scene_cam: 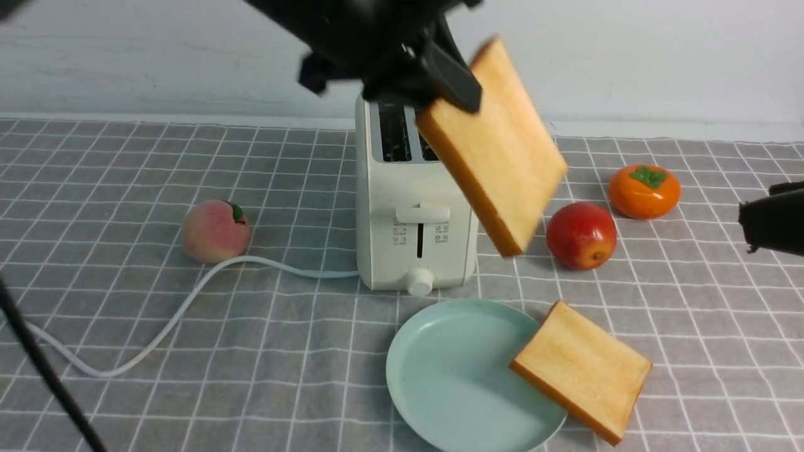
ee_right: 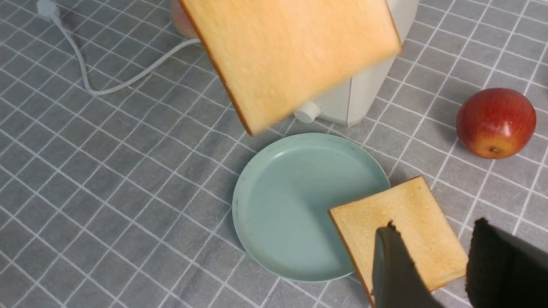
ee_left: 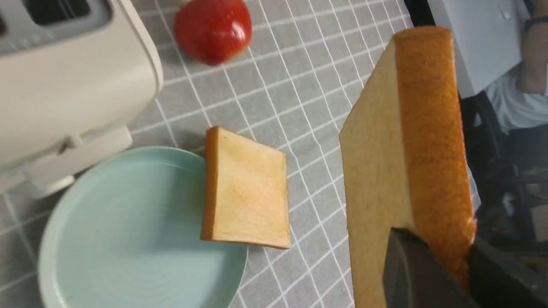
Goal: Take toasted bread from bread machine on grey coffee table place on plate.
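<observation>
Front view: the left gripper (scene_cam: 449, 94) is closed on a thick, square, brown-crusted toast slice (scene_cam: 499, 147), tilted above the gridded cloth bench (scene_cam: 251, 383). The other slice (scene_cam: 584, 370) overhangs the round, smooth plate's (scene_cam: 465, 376) rim. The right gripper (ee_right: 428, 256) stands open, with nothing between its fingers.

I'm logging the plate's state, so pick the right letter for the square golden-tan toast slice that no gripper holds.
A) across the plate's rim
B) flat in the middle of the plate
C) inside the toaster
A: the square golden-tan slice overlaps the round mint-green plate's rim, partly beyond it.
</observation>
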Controlling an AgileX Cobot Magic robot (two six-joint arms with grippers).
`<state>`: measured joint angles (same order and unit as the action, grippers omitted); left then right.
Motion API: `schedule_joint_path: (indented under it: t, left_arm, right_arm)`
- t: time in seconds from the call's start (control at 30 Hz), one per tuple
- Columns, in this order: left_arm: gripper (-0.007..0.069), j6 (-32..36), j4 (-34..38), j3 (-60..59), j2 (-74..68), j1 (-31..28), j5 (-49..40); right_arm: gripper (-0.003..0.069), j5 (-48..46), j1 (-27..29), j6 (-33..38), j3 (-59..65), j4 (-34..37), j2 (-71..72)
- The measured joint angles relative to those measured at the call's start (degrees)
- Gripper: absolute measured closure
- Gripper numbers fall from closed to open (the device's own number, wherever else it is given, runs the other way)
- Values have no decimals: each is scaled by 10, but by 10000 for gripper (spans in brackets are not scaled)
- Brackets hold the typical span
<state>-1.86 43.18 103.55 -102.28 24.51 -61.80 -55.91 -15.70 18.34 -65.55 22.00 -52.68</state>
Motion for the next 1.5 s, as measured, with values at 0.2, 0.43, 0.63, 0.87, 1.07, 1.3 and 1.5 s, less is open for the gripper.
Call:
schedule_joint_path:
  t: [0.2, 0.43, 0.63, 0.87, 1.07, 1.3, 1.5]
  left_arm:
    - [564, 25, 68, -107, -71, 0, 59]
    - [557, 29, 96, -133, -131, 1, 73]
    - [410, 28, 64, -133, -123, 1, 68]
    - [118, 28, 9, -132, -50, -3, 29]
    - [13, 28, -86, -118, 68, -12, -29]
    - [110, -17, -176, -117, 168, -13, -75]
    - [325, -80, -248, -121, 209, -13, -97]
  right_arm:
    - [402, -6, 0, 0, 0, -1, -6]
    - [402, -6, 0, 0, 0, -2, -19]
    - [402, -6, 0, 0, 0, 0, -26]
    - [402, -4, 0, 0, 0, 3, -28]
    - [402, -4, 0, -2, 0, 3, -28]
    - [406, -31, 0, -168, 0, -86, -28]
    - [505, -73, 0, -257, 10, -163, -8]
